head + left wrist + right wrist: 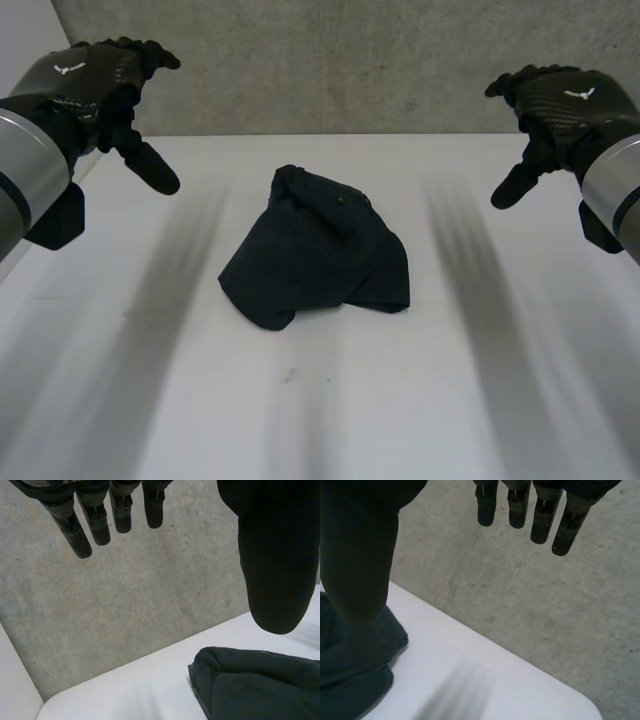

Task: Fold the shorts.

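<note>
A: Task item, where?

B: Dark navy fabric shorts [315, 250], crumpled in a loose heap on the white table [450, 400]. About midway between its left and right edges. Bunched, not flat. A small button-like dot shows on the upper side.

A: Left hand?

B: Black left hand [95, 85] is raised over the table's far left corner, well apart from the shorts. In the left wrist view the fingers [75, 527] are straight, with the thumb [280, 555] spread wide from them. Nothing in its grasp. The heap lies on the table past the thumb tip, not touching.

A: Right?

B: Mirror pose. Black right hand [560, 105] is up near the far right edge, also well apart from the shorts. In its wrist view the fingers [520, 510] are straight and the thumb [360, 565] is spread. It holds nothing.

A: Background?

B: Grey concrete wall [350, 60] behind the far edge.
</note>
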